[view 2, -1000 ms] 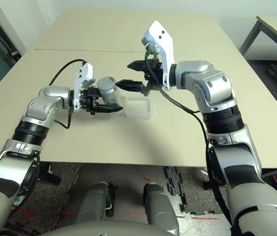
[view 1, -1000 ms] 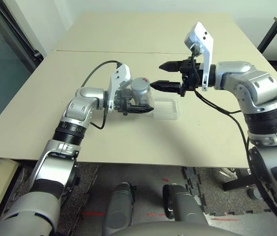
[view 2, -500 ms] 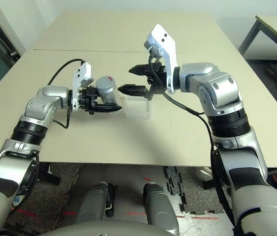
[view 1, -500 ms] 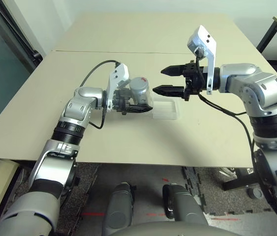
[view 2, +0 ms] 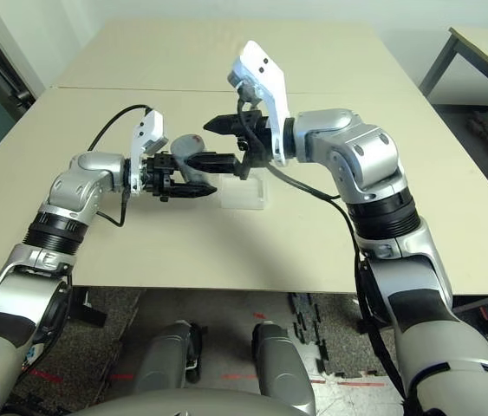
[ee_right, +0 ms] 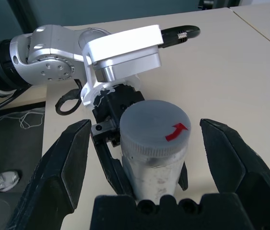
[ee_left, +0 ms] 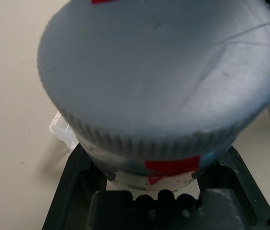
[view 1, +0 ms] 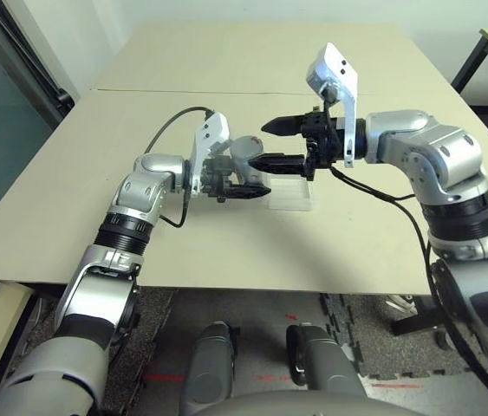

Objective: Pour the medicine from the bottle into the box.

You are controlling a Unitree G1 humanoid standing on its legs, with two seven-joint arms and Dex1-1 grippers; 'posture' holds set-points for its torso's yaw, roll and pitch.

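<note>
On the worktop (view 1: 70, 173), your left end effector (view 1: 242, 184) is clamped on the bottle (ee_right: 155, 143), holding it just beside the box (view 1: 291, 198), while your right end effector (ee_right: 149, 148) hangs spread wide with a finger on either side of the cap (ee_right: 156, 125), touching neither edge. If you close off-centre, I'd expect one finger to hit first and shove the bottle askew in the left grip. Twist too hard and the bottle could slip or swing into the box.

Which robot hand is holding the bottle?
The left end effector grips the bottle. The right end effector is open around its cap, not touching.
</note>
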